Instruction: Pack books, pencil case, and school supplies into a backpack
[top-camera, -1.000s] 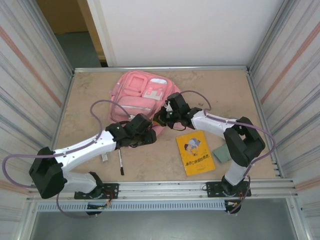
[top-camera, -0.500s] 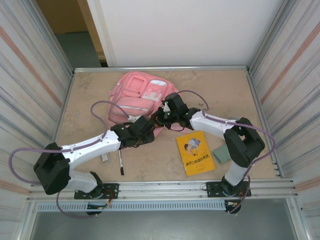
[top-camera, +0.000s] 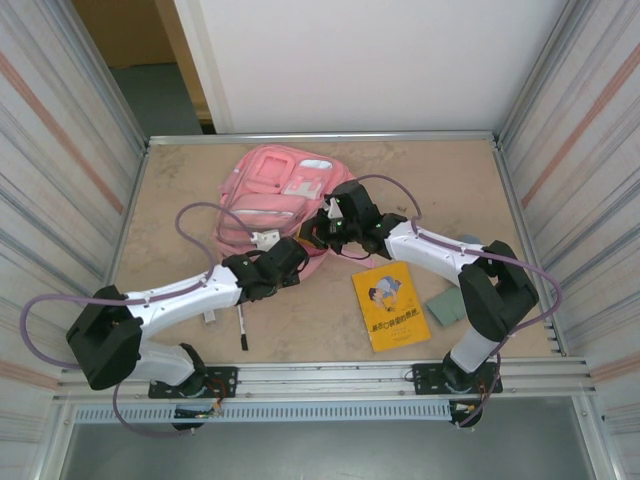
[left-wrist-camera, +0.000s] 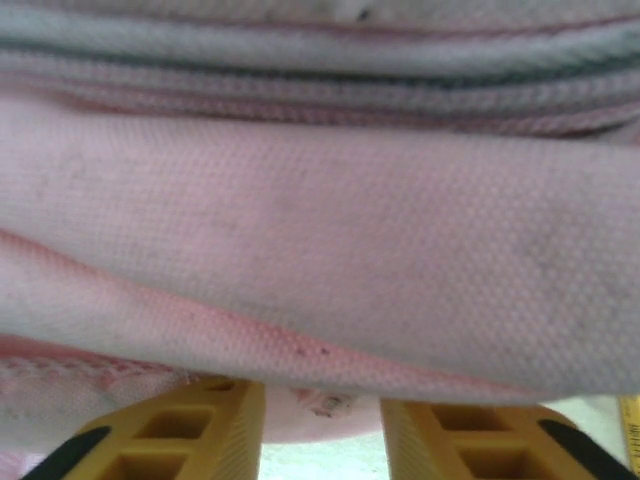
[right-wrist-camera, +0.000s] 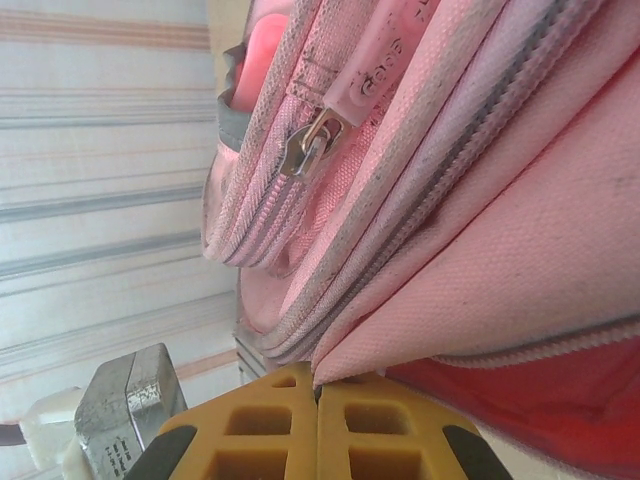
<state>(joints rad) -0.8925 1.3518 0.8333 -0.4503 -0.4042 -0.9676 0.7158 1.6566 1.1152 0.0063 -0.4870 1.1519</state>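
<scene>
- Toward the back of the table (top-camera: 170, 190): backpack (top-camera: 272, 195) lying flat, pockets up.
- At its near edge: left gripper (left-wrist-camera: 320, 425), fingers (left-wrist-camera: 180, 430) spread, pink fabric draped across them.
- Just beside it: right gripper (right-wrist-camera: 318, 400), pressed together, pinching a backpack edge.
- Nearer the front, apart from the backpack: book (top-camera: 390, 305) lying flat; pen (top-camera: 240, 325) to its left.

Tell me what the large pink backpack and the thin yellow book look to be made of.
The large pink backpack: woven cloth, likely synthetic, matte; a fine weave grain shows up close, with a shiny metal-looking zip pull. The thin yellow book: paper, its printed cover smooth; gloss cannot be judged.
</scene>
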